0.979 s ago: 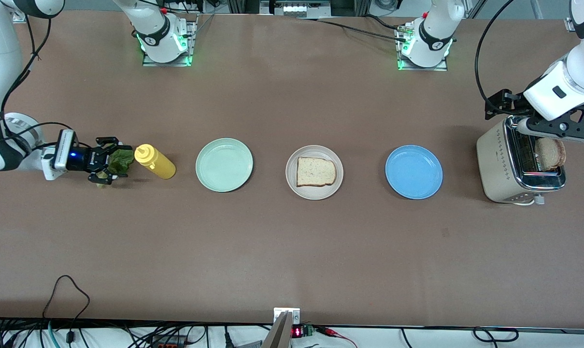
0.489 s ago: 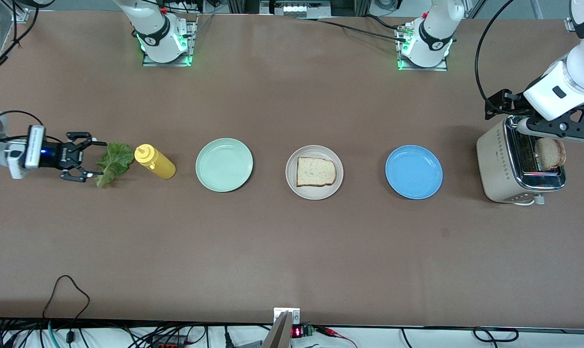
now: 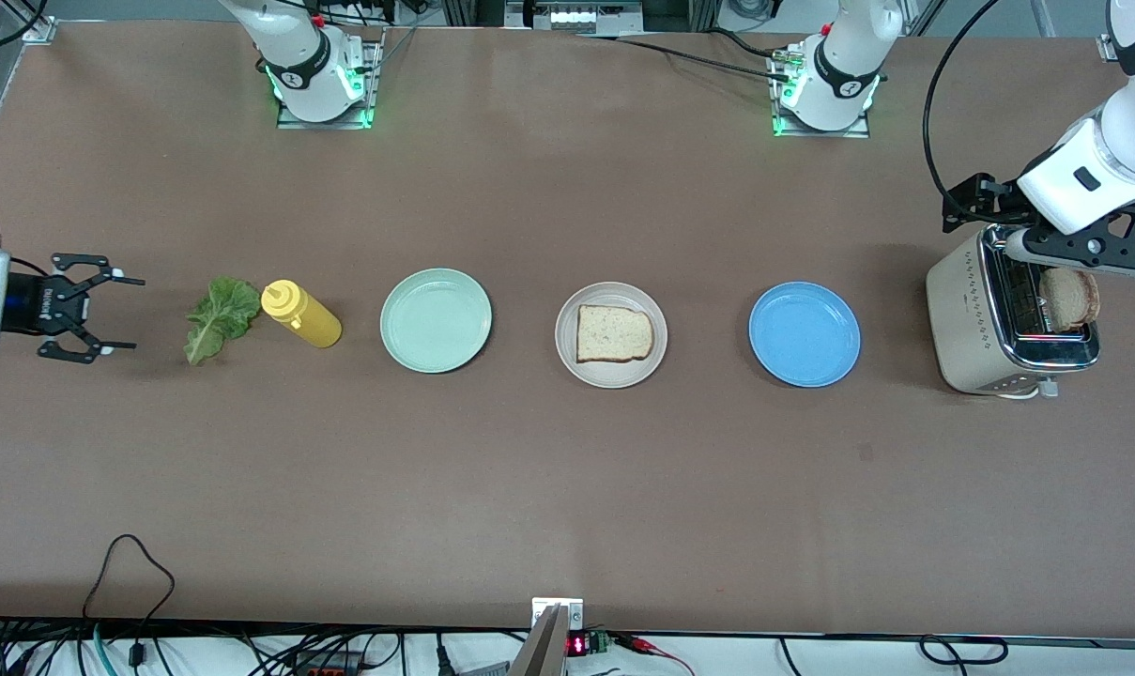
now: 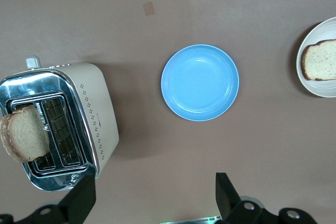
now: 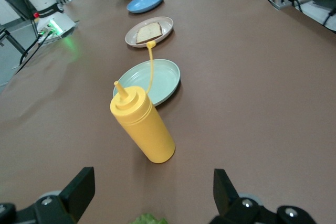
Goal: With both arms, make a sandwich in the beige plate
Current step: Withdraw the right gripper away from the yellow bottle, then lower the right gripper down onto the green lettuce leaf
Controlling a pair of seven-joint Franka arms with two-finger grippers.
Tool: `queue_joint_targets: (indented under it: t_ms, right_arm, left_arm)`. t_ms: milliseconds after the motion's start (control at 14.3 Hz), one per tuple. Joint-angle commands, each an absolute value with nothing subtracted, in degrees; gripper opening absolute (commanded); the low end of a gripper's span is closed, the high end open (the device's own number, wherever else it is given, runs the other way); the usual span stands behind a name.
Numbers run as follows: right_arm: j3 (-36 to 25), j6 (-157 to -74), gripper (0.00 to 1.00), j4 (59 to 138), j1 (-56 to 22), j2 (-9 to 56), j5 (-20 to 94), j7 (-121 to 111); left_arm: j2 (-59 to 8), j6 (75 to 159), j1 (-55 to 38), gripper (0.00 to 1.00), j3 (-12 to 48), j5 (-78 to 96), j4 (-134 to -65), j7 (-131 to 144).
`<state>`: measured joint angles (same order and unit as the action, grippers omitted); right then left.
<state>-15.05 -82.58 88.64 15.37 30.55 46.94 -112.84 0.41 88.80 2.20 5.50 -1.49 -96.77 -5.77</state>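
Brown table (image 3: 567,488): mustard bottle (image 3: 301,314) beside lettuce (image 3: 218,317).

White rounded arm segments, black joint bands, black cables, green-lit bases — black two-finger left hand (image 3: 1083,246), right hand (image 3: 107,314)

Table (image 3: 567,488) brown, matte. Beige plate (image 3: 611,369) off-white; bread slice (image 3: 613,333) on it pale tan, speckled, darker brown crust. Mint-green plate (image 3: 436,320) pale green. Blue plate (image 3: 805,334) sky blue. Lettuce leaf (image 3: 220,316) green, ruffled, lighter veins. Squeeze bottle (image 3: 300,314) yellow all over. Toaster (image 3: 994,324) cream body with dotted diamond pattern, chrome top; toast (image 3: 1070,298) in slot tan, brown rim. 2 grippers black: right gripper (image 3: 107,307), left gripper (image 4: 155,195). Arms white.
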Motion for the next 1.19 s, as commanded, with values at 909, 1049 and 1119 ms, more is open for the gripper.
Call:
queue_joint_targets:
  t_ms: [909, 1049, 1119]
  right_arm:
    - [-25.84, -89.20, 1.00, 84.00, -8.35, 19.61, 22.95, -58.50]
    - [-26.01, -90.17, 1.00, 85.43, -10.36, 19.34, 18.48, -50.14]
    - [-26.02, -90.09, 1.00, 85.69, -10.98, 19.42, 16.63, -45.49]
  left_arm:
    - [0.18, 87.63, 2.37, 1.00, 5.63, -1.14, -95.54, -5.36]
    - [0.18, 87.63, 2.37, 1.00, 5.63, -1.14, -95.54, -5.36]
    - [0.18, 87.63, 2.37, 1.00, 5.63, -1.14, -95.54, -5.45]
